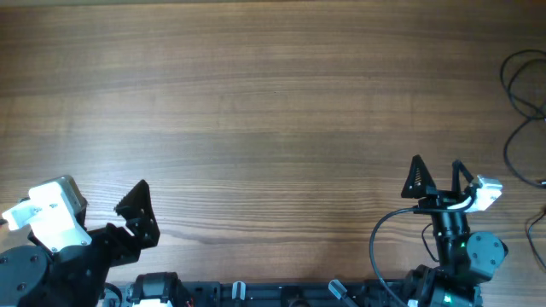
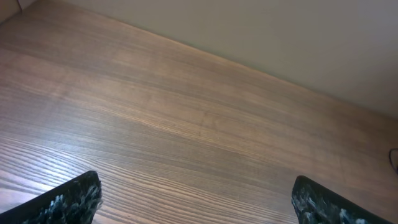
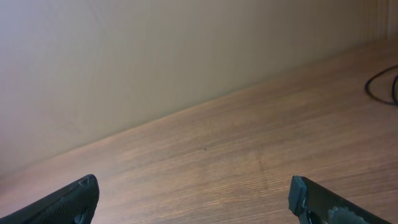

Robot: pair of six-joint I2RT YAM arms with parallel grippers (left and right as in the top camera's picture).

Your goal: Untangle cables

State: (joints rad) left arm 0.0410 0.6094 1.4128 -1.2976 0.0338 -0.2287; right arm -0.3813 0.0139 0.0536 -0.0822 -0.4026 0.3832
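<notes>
The cables [image 1: 522,94] are thin black cords looping at the far right edge of the table, partly cut off by the frame. A small loop of them shows at the right edge of the right wrist view [image 3: 380,85], and a sliver at the right edge of the left wrist view [image 2: 394,155]. My right gripper [image 1: 437,174] is open and empty near the front edge, left of the cables and apart from them. My left gripper [image 1: 136,213] is open and empty at the front left, far from the cables.
The wooden table [image 1: 256,111] fills the view. A pale wall [image 3: 155,56] rises behind its far edge. The arm bases and their thicker black cables [image 1: 380,239] sit along the front edge.
</notes>
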